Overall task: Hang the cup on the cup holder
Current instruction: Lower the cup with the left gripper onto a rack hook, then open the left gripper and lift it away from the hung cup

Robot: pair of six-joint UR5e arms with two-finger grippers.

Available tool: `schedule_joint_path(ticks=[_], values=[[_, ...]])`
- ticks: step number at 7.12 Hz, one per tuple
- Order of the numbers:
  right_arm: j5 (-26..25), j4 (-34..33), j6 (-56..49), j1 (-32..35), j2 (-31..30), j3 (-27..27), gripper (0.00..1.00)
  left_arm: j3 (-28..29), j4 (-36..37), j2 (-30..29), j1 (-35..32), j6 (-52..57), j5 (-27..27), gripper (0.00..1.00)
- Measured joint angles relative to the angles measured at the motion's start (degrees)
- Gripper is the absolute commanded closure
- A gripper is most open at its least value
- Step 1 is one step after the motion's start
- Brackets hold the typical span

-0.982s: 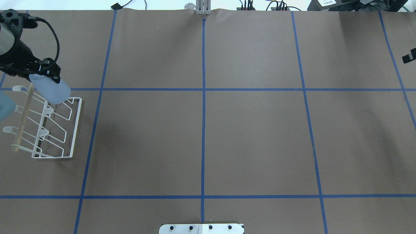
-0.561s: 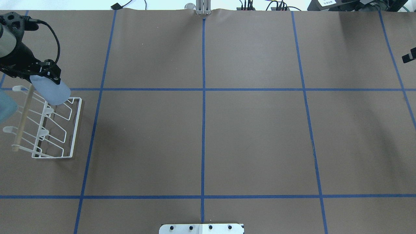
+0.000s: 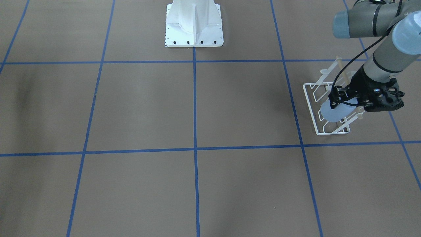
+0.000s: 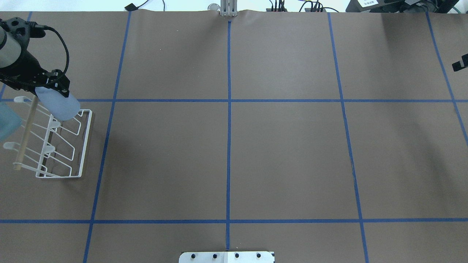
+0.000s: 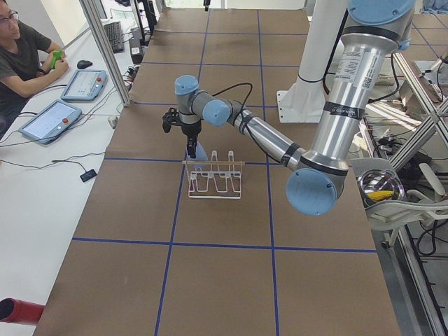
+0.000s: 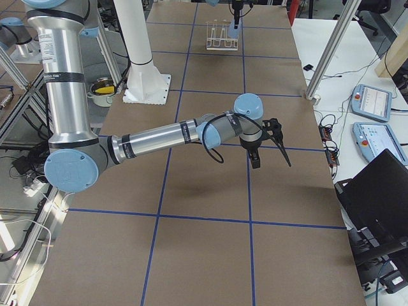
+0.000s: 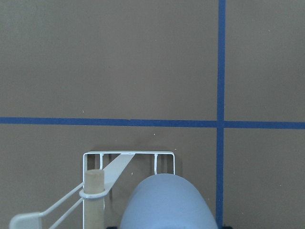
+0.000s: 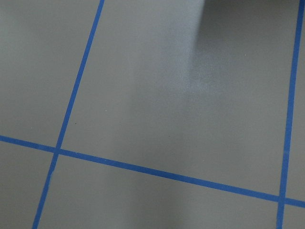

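Note:
The light blue cup (image 4: 61, 106) is held tilted in my left gripper (image 4: 45, 87), which is shut on its upper end. It hangs over the far end of the white wire cup holder (image 4: 85, 146) with its tan wooden rod (image 4: 25, 135). I cannot tell whether a prong is inside the cup. The front view shows the cup (image 3: 332, 113) over the rack (image 3: 307, 98) below the gripper (image 3: 357, 98). The left wrist view shows the cup (image 7: 167, 202) above the rack's end (image 7: 128, 154). Of my right gripper (image 6: 271, 153) only a black sliver (image 4: 460, 64) shows in the overhead view, and I cannot tell its state.
Brown table cover with blue tape grid lines (image 4: 229, 109). The robot base plate (image 4: 226, 256) is at the near edge. Two free prongs (image 4: 55, 124) stand on the rack beside the cup. An operator (image 5: 24, 59) sits by tablets beyond the table.
My left gripper has barely moved and the cup still sits tilted over the rack's far end. The rack has not moved.

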Motion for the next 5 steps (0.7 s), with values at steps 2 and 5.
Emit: schedule_joint_path(ticks=[2,5], values=[[0.0,0.0,0.0,0.0,0.0,0.0,0.00,0.0,-0.1,0.0,0.5,0.1,0.0,0.02],[-1.4,0.0,0.0,-0.9,0.1,0.0,0.00,-0.4,-1.4,0.1,1.2,0.3,0.2,0.02]])
